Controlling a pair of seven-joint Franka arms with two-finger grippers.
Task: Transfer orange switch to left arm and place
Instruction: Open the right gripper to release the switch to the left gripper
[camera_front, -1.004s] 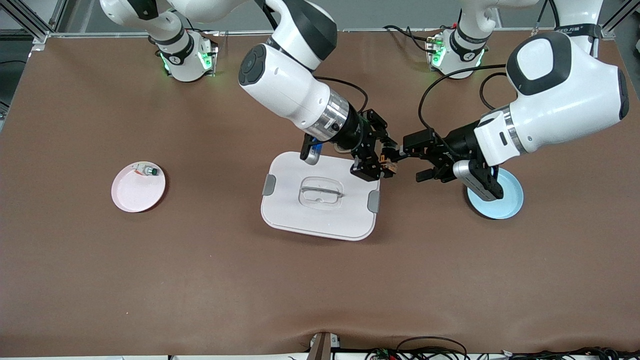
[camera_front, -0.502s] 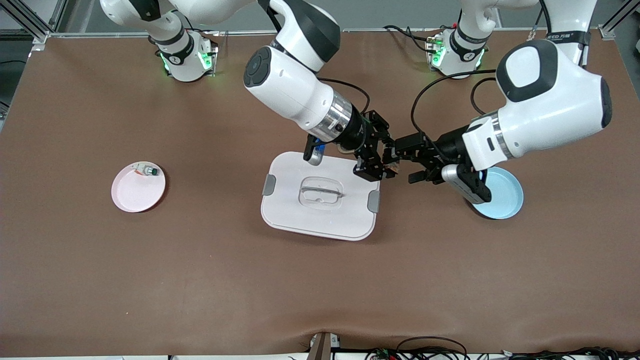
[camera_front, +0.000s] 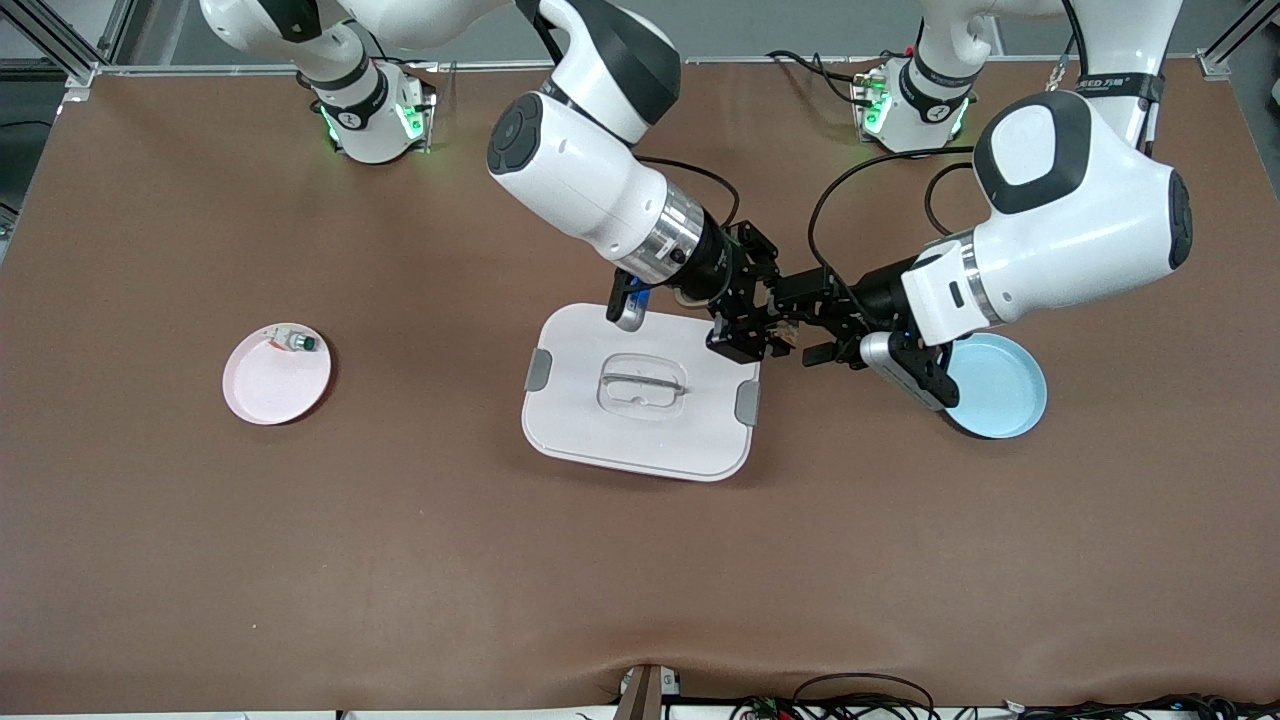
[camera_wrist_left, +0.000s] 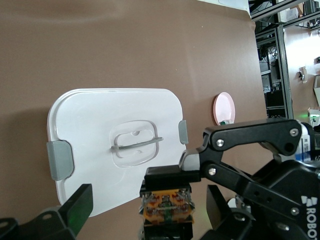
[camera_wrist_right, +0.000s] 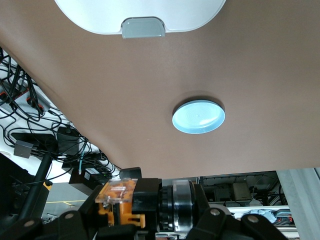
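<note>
Glossy white plastic box (camera_front: 640, 395) on a matt brown table (camera_front: 400, 550)

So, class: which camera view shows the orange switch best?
The left wrist view: the orange switch faces the camera, clamped in the right gripper. The right wrist view shows it side-on; the front view gives only a speck.
</note>
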